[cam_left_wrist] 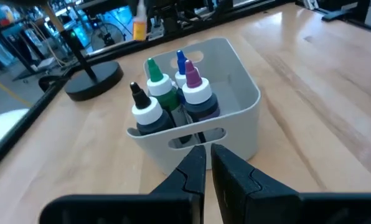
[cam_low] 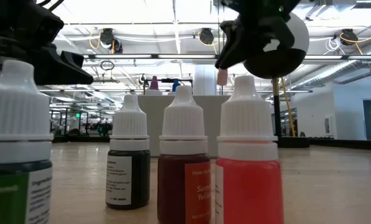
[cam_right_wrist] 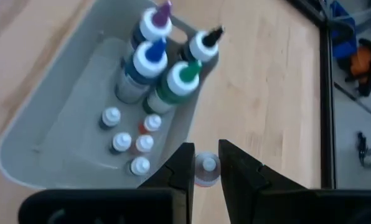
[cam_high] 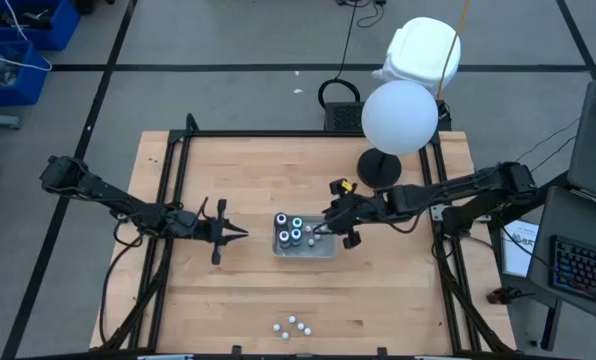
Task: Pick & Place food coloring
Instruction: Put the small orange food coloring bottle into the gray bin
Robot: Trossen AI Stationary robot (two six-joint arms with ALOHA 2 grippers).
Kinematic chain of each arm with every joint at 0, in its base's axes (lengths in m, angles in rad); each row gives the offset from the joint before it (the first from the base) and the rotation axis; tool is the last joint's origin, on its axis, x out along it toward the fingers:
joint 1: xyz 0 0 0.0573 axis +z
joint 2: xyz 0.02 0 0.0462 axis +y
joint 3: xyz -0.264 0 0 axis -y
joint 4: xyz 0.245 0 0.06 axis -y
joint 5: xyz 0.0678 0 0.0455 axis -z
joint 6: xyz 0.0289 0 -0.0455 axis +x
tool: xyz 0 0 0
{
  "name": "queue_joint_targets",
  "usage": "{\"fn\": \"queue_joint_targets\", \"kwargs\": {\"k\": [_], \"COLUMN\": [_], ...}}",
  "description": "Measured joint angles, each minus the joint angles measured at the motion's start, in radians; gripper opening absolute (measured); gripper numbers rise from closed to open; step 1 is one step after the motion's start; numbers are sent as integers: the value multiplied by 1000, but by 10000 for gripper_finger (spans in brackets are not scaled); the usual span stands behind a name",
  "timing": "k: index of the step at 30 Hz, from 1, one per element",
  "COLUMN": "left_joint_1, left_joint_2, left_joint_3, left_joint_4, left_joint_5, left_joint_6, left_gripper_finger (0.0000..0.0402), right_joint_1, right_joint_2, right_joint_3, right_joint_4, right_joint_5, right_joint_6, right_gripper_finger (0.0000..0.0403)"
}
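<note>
The right gripper [cam_right_wrist: 205, 147] is hovering just over the tray [cam_left_wrist: 238, 130], above the rim on the right arm's side. Its fingers are pinching a small food coloring bottle [cam_right_wrist: 206, 168] with a white cap and red contents. The bottle is hanging upright between the fingertips, clear of the tray floor.

Inside the tray, five more small white-capped bottles [cam_right_wrist: 121, 142] are standing together at the end nearer that gripper. Four taller bottles [cam_left_wrist: 173, 99], with black, green, blue and purple tips, are crowding the other end.

The left gripper [cam_left_wrist: 207, 150] is waiting just beside the tray on the opposite side. It is pointing at the tray's handle slot with its fingers nearly together and nothing between them.

Five other food coloring bottles [cam_high: 290, 325] are standing in a loose cluster well apart from the tray, toward the table's near edge. In the low view they are showing green, dark, brownish and red contents.
</note>
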State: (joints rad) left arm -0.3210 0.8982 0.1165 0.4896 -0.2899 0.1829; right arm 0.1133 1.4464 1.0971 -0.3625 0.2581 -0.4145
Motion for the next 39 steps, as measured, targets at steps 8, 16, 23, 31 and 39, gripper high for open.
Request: {"fn": "queue_joint_targets", "kwargs": {"k": [8,16,23,31,39], "left_joint_1": [0,-1,0,0,0], "left_joint_2": [0,0,0,0,0], "left_joint_3": [0,0,0,0,0], "left_joint_4": [17,20,20,14,10], "left_joint_5": [-1,-36,-126,-130,-130], "left_joint_6": [178,311,313,303,254], "left_gripper_finger": [33,33,33,33,33], "right_joint_1": [-16,-16,-21,-70,-89], "right_joint_2": [-21,-52,-40,21,76], "right_joint_3": [-34,-33,-34,-33,-8], "right_joint_4": [-16,-21,-30,-38,-50], "right_joint_5": [1,-135,-209,-211,-285], "right_joint_6": [27,6,-13,32,7], "right_gripper_finger": [46,46,46,46,46]}}
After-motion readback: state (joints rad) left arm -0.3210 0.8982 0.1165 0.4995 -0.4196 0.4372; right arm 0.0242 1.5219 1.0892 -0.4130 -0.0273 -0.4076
